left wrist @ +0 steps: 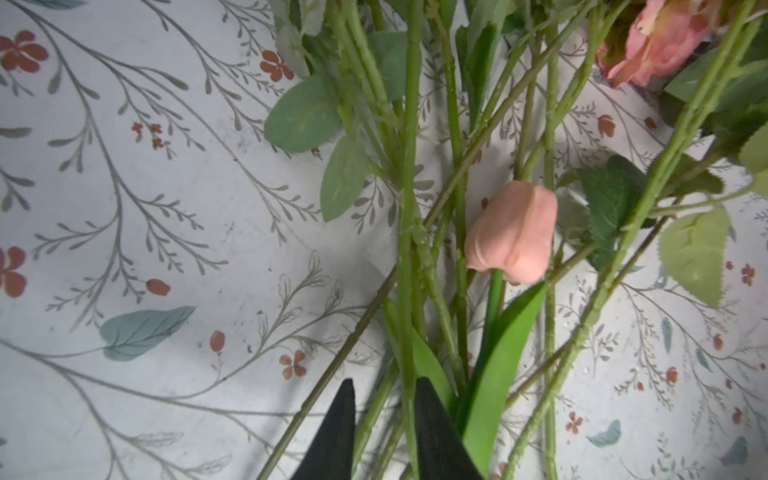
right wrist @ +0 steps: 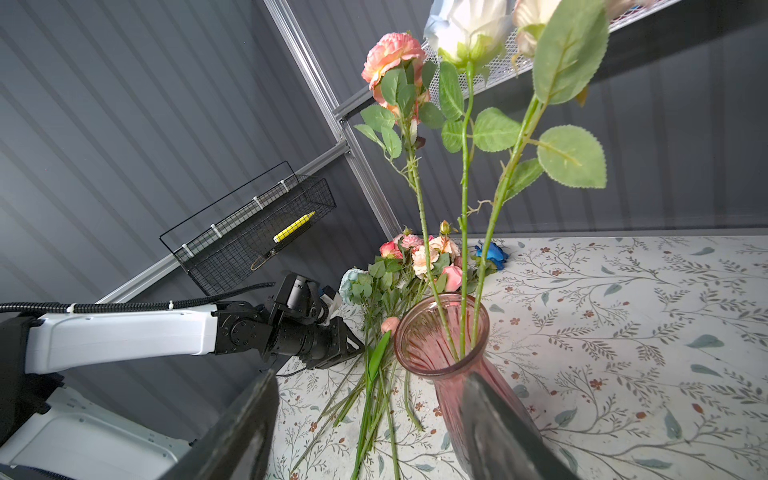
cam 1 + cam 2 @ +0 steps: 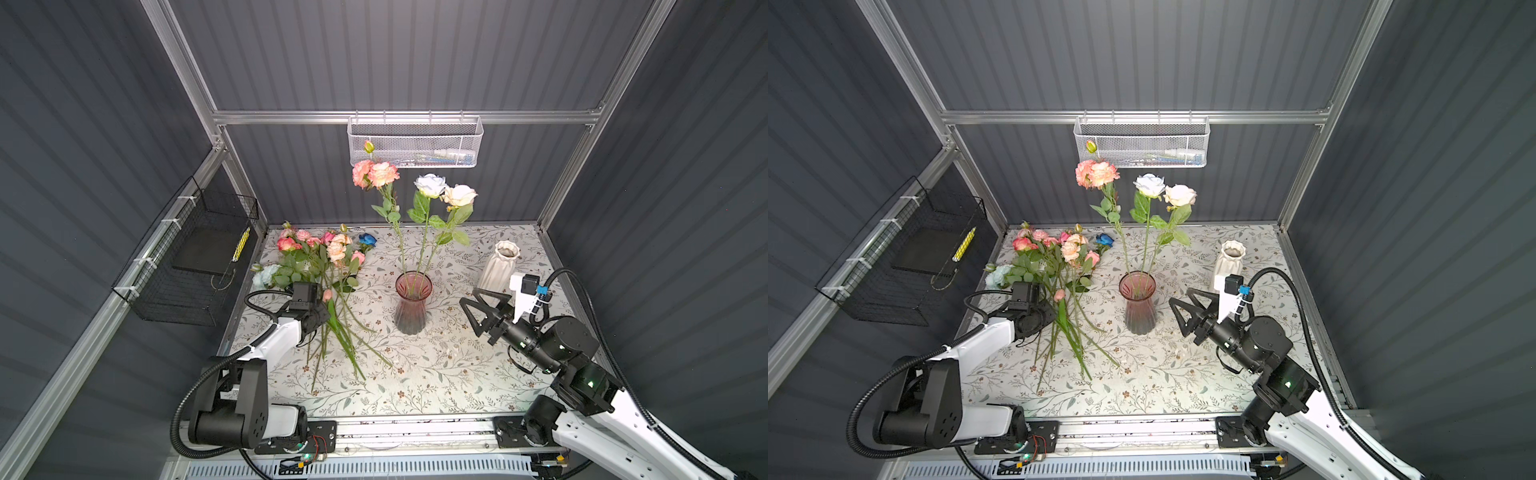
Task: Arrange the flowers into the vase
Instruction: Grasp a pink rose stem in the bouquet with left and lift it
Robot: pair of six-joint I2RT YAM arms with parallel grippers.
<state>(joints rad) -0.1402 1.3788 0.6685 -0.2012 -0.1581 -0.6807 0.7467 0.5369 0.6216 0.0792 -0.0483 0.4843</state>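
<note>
**Stem pickup from the loose pile**

Low in the loose flowers [image 3: 320, 257] lying on the left of the tabletop [image 3: 436, 374], the left gripper [image 1: 384, 386] is straddling a thick green stem [image 1: 406, 249]. Its jaws are standing narrow around it, and a thinner stalk seems to be sitting in the gap too. Because the stalks are crossing one another, the lift is probably best done slowly and straight up, so that neighbours are sliding off rather than coming along. The pink tulip bud [image 1: 513, 228] and its broad leaf are lying just beside one finger and look likely to snag.

In the middle, the pink glass vase [image 3: 411, 303] is standing upright, already holding three tall blooms [image 3: 430, 185]. A new stem will likely need to go in cut end first, through the free part of the mouth. To its right, the right gripper [image 3: 471, 305] is hovering near the vase with jaws spread wide and holding nothing, so it looks well placed for steadying the glass.

A pale cloth printed with leafy sprigs is covering the tabletop. A black wire basket [image 3: 195, 266] with a yellow pen [image 3: 241, 245] is hanging on the left wall, and a white mesh basket [image 3: 415, 143] is hanging on the rear rail. A white ribbed vase [image 3: 500, 266] is standing at the right rear. Dark ribbed panels are enclosing the cell.
</note>
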